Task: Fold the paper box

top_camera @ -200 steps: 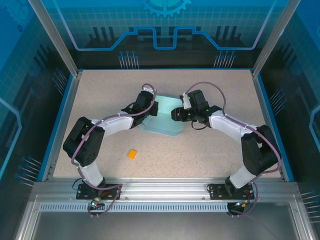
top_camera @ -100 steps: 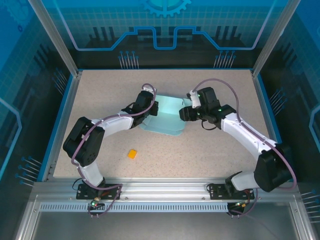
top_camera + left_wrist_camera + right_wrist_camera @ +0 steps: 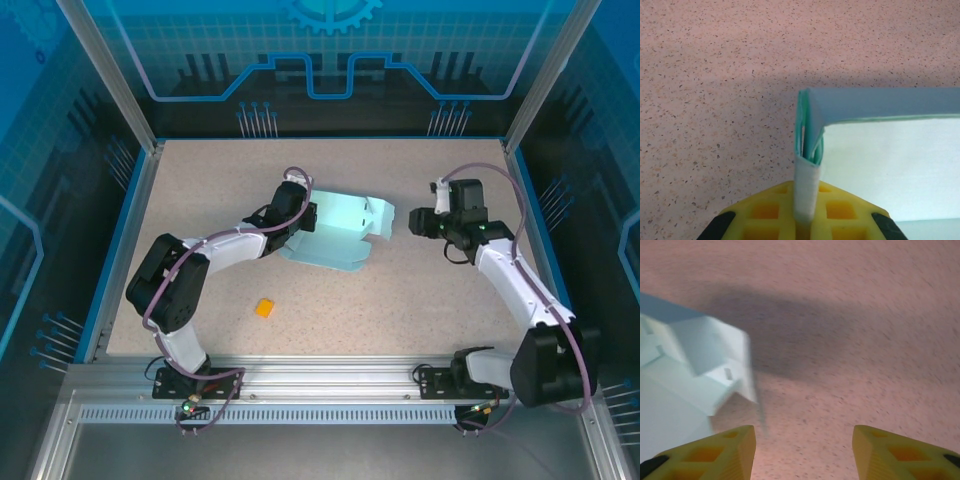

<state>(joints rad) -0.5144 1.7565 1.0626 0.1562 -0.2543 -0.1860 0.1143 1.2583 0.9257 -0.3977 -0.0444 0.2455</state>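
The paper box (image 3: 338, 235) is pale light-blue card, partly folded, lying mid-table with a raised flap at its right end. My left gripper (image 3: 303, 216) is shut on the box's left edge. In the left wrist view its yellow fingers (image 3: 765, 212) pinch several layers of folded card (image 3: 810, 145), and a box panel (image 3: 890, 165) stretches away to the right. My right gripper (image 3: 414, 222) stands open a short way right of the box, touching nothing. In the right wrist view the gripper (image 3: 804, 450) has bare table between its tips, and the box (image 3: 690, 375) lies at the left.
A tiny orange block (image 3: 264, 308) lies on the speckled table (image 3: 420, 300) in front of the left arm. Blue rails (image 3: 118, 250) border the table on the left, right and back. There is room to the right of the box and in front of it.
My right arm has drawn back to the right, off the box's right end, with its jaws still open. The right flap now stands free. The left gripper has kept its hold.
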